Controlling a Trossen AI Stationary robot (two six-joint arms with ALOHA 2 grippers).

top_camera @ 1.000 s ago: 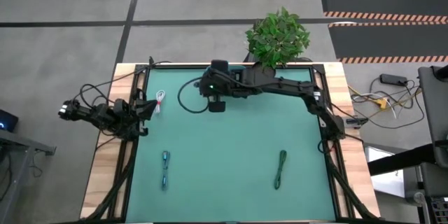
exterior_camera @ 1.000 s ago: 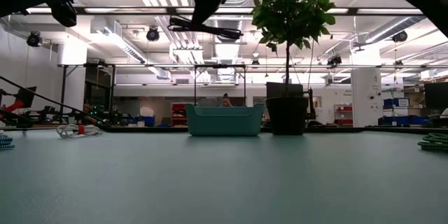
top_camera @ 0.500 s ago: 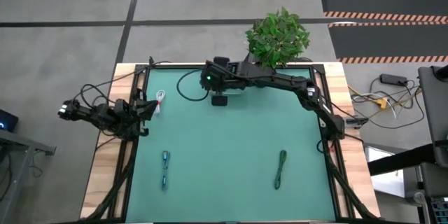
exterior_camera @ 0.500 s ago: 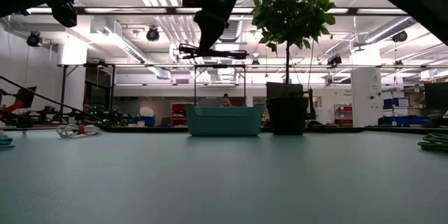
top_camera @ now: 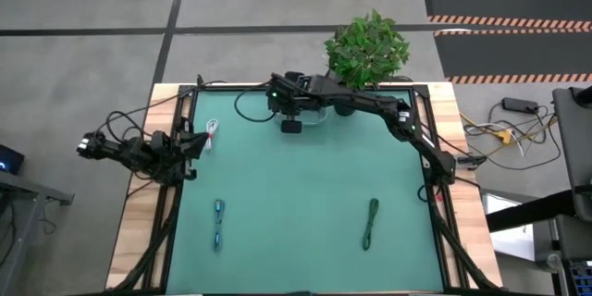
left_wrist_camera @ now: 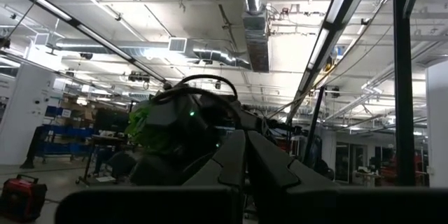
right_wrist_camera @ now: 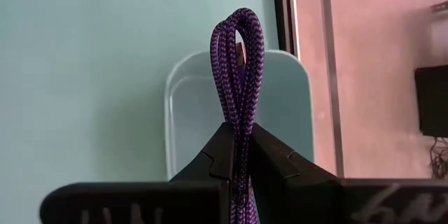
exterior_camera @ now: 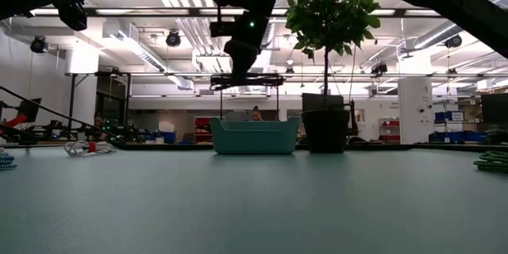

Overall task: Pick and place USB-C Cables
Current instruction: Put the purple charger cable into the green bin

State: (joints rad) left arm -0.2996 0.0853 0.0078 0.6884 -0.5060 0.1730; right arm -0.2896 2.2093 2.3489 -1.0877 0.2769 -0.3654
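Purple braided cable (right_wrist_camera: 240, 70), folded into a loop, sits clenched between the two dark fingers of the right tool (right_wrist_camera: 238, 155), its bend sticking out past the fingertips. In the right wrist view the loop lies in line with a pale teal bin (right_wrist_camera: 288, 105) that stands on the green table (right_wrist_camera: 84, 77) close to the dark frame at the table's edge. From above, the right arm reaches across the far side of the table, and the right tool (top_camera: 291, 126) hangs by the far edge, above the bin (top_camera: 319, 117) and near the potted plant (top_camera: 366, 48). In the low view the tool (exterior_camera: 244, 79) hovers above the bin (exterior_camera: 255, 136), clear of its rim, with the cable showing only as a thin dark line under it. Three more bundled cables lie on the table, well apart from one another: a white and red cable (top_camera: 213, 130) near the far left corner, a blue cable (top_camera: 218, 223) toward the near left, and a green cable (top_camera: 371, 223) toward the near right. The left tool (top_camera: 196, 141) waits at the table's left edge, just beside the white and red cable; its fingers (left_wrist_camera: 269, 164) meet at the tips, clenched on nothing.
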